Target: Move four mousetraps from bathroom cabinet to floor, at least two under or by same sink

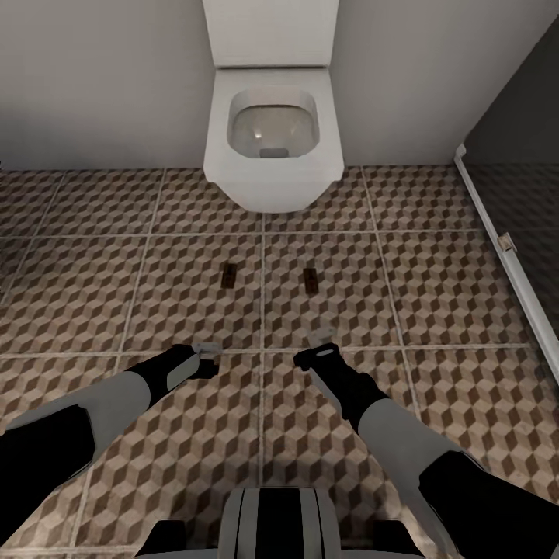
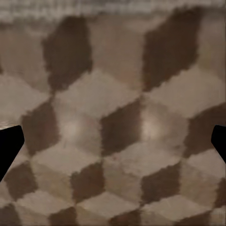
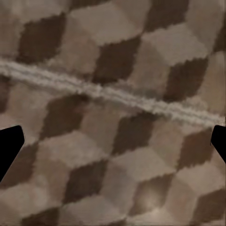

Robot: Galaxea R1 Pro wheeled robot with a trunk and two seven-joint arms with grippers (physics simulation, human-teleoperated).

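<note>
Nearest the robot, both arms reached down over the bathroom floor (image 1: 93,295). The left gripper (image 1: 208,355) and the right gripper (image 1: 320,347) hung low above the cube-patterned tiles, each with its jaws spread wide and nothing between them; in the wrist views the dark fingertips (image 2: 10,146) sat at the frame edges. Just beyond lay two mousetraps, one (image 1: 230,275) ahead of the left gripper, the other (image 1: 310,280) ahead of the right, flat on the floor. Farther on, a white toilet (image 1: 273,147) stood against the wall
</note>
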